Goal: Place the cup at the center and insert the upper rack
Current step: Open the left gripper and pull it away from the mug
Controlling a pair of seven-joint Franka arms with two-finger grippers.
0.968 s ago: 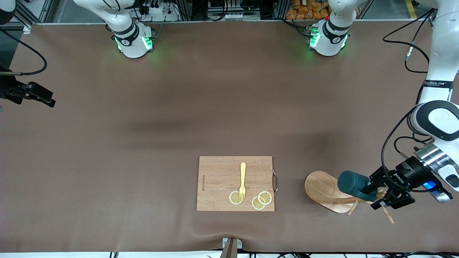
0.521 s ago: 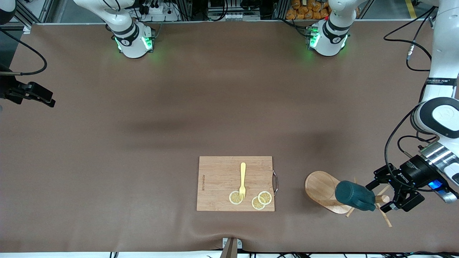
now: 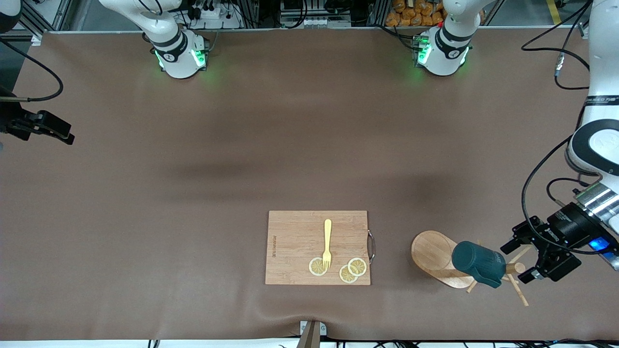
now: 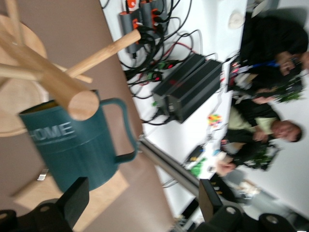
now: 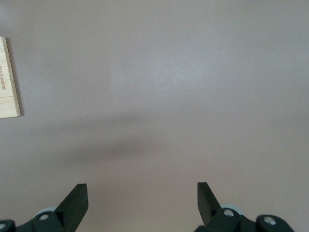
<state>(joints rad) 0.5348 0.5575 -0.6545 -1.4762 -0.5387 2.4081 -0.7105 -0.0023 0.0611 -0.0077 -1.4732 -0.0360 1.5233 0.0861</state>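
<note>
The upper rack, a light wooden mug tree (image 3: 433, 253), stands on the table beside the cutting board, toward the left arm's end. The dark teal cup (image 3: 476, 263) hangs near the post's top among the pegs. In the left wrist view the cup (image 4: 72, 145) shows its "HOME" lettering and handle, with the post's round end (image 4: 82, 104) in front of its rim. My left gripper (image 3: 521, 261) is open and empty, a short way from the cup, and its own view shows it too (image 4: 143, 193). My right gripper (image 5: 142, 193) is open and empty over bare table and waits.
A bamboo cutting board (image 3: 295, 237) with a yellow fork (image 3: 327, 241) and lemon slices (image 3: 352, 270) lies near the table's front edge. Its corner shows in the right wrist view (image 5: 7, 82). Cables and the table edge lie close by the left gripper.
The cup has settled lower onto the mug tree. My left gripper has let go of it and drawn back toward the left arm's end of the table. The right arm has not moved.
</note>
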